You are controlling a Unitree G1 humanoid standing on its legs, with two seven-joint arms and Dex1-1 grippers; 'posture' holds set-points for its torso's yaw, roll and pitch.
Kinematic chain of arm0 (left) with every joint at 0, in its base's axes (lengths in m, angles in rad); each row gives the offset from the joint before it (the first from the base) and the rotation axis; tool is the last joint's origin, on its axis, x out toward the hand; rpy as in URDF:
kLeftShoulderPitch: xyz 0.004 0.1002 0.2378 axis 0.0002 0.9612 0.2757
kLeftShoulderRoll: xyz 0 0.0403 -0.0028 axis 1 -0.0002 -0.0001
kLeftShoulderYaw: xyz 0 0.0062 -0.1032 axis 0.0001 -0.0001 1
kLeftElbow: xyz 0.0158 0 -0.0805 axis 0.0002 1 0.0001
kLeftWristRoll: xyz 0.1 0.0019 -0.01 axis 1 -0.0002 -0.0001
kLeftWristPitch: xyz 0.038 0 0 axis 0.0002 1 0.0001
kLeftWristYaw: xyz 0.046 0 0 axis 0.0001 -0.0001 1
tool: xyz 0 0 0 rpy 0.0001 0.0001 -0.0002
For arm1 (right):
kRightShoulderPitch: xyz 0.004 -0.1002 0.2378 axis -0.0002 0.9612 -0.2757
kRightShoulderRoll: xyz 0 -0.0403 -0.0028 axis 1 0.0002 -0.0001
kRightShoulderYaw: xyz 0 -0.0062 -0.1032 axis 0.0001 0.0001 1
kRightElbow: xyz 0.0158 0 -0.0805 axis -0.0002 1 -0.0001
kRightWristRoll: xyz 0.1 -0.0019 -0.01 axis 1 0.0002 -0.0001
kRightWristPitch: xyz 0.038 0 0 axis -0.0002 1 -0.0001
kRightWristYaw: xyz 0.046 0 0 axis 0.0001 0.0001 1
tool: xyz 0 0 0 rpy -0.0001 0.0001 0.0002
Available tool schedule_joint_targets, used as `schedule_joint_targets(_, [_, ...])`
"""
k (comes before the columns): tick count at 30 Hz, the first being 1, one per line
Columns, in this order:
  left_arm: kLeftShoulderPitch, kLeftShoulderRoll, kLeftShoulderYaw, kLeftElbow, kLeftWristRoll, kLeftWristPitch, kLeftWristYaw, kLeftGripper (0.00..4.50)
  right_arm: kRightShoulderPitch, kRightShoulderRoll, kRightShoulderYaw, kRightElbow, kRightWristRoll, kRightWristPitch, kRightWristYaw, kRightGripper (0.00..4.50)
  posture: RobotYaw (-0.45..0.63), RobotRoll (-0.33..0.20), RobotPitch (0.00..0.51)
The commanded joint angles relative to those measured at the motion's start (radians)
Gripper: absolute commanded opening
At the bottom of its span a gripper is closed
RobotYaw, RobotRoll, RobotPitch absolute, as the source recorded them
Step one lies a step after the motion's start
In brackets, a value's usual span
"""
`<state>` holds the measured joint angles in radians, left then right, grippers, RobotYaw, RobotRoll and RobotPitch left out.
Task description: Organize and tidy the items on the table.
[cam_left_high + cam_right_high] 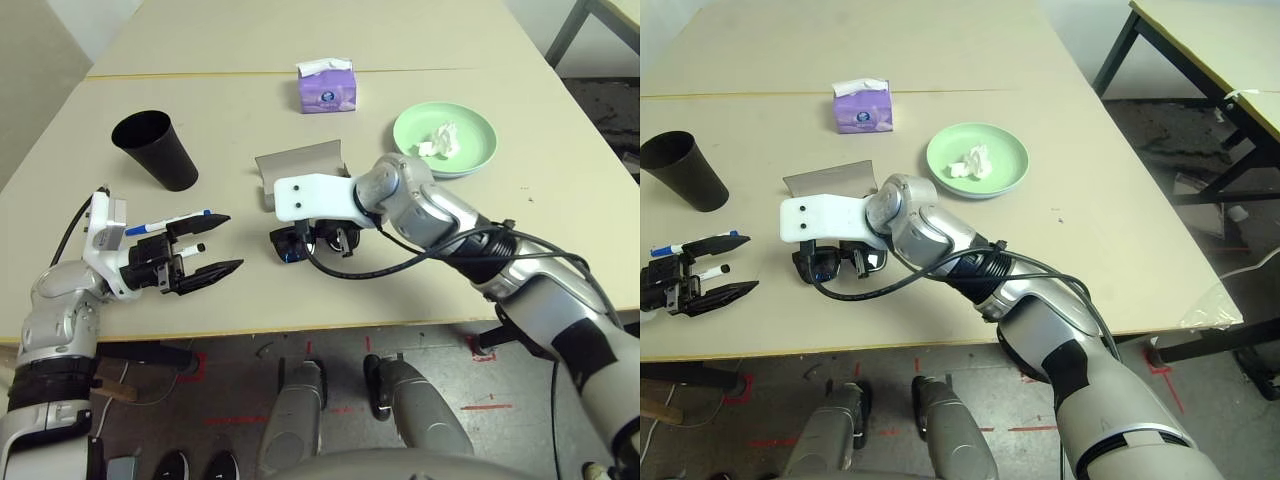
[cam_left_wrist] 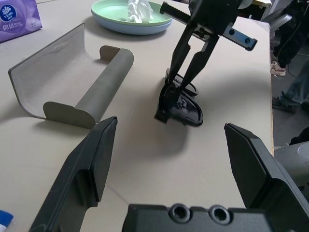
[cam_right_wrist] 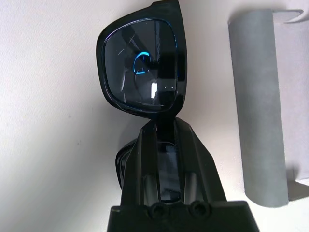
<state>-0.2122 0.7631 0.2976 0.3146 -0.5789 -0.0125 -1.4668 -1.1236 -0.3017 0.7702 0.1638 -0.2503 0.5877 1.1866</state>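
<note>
Sunglasses (image 2: 181, 104) are the landmark for this moment: the black pair is held just above the beige surface (image 1: 400, 60) with the right hand (image 2: 186, 84) reaching down onto it, its two fingers (image 2: 179, 53) closed on the frame at the bridge between the lenses, as the right wrist view shows. That central pinch likely keeps the pair balanced when it is raised. Just beyond the sunglasses lies the grey glasses case (image 1: 300, 165), open with its hollow facing up, close enough that the pair can be carried straight into it; that seems the reason the grip comes before anything else is tidied.

To the sunglasses' left, near but apart, the left hand (image 1: 205, 258) waits level over the surface with its fingers spread wide and holding nothing, seemingly ready to steady the case or receive something. Two white markers (image 1: 168, 222) lie just beside it. The black cup (image 1: 155, 150) stands upright farther back on that side. The purple tissue box (image 1: 327, 86) stands well behind the case, and to the sunglasses' far right the green plate (image 1: 470, 150), stacked on a pale-blue one, carries the crumpled tissue (image 1: 440, 140).
</note>
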Motion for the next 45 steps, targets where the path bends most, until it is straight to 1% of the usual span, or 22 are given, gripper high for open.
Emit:
schedule_joint_targets(1, [-0.008,-0.005,-0.011,0.030,0.014,-0.008,-0.009,4.50,-0.056,-0.033,-0.027,0.021,-0.017,-0.015,0.034,0.20,-0.02,0.000,0.218])
schedule_joint_targets(3, [-0.026,-0.008,-0.016,0.051,0.019,-0.012,-0.010,4.50,-0.125,-0.040,-0.049,0.067,-0.020,-0.039,0.042,0.16,-0.03,0.000,0.217])
schedule_joint_targets(7, [-0.046,-0.013,-0.020,0.073,0.025,-0.020,-0.013,4.50,-0.212,-0.021,-0.069,0.165,-0.031,-0.100,0.025,0.15,-0.03,0.000,0.212])
schedule_joint_targets(11, [-0.055,-0.017,-0.018,0.082,0.027,-0.027,-0.009,4.50,-0.272,0.033,-0.077,0.301,-0.056,-0.200,-0.011,0.15,-0.02,0.000,0.209])
schedule_joint_targets(16, [-0.043,-0.019,0.002,0.074,0.030,-0.032,0.016,4.50,-0.333,0.139,-0.088,0.532,-0.092,-0.347,-0.098,0.15,-0.01,0.000,0.207])
schedule_joint_targets(17, [-0.041,-0.018,0.004,0.073,0.030,-0.033,0.019,4.50,-0.343,0.154,-0.092,0.572,-0.099,-0.372,-0.111,0.15,0.01,0.000,0.210])
schedule_joint_targets(22, [0.002,0.001,0.045,0.053,0.014,-0.030,0.037,4.50,-0.396,0.237,-0.103,0.814,-0.138,-0.522,-0.219,0.15,0.03,0.000,0.218])
schedule_joint_targets(26, [0.044,0.004,0.065,0.016,0.005,-0.021,0.045,4.50,-0.428,0.281,-0.120,0.940,-0.159,-0.598,-0.277,0.15,0.06,0.000,0.226])
schedule_joint_targets(31, [0.098,0.007,0.091,-0.032,-0.010,-0.011,0.064,4.50,-0.443,0.311,-0.141,1.022,-0.179,-0.643,-0.318,0.15,0.09,0.000,0.231])
schedule_joint_targets(36, [0.132,0.013,0.105,-0.062,-0.022,-0.001,0.070,4.50,-0.439,0.328,-0.155,1.053,-0.195,-0.659,-0.331,0.15,0.10,0.000,0.236])
schedule_joint_targets(45, [0.149,0.015,0.114,-0.103,-0.031,0.021,0.081,4.50,-0.426,0.338,-0.174,1.074,-0.212,-0.660,-0.338,0.15,0.11,0.000,0.240])
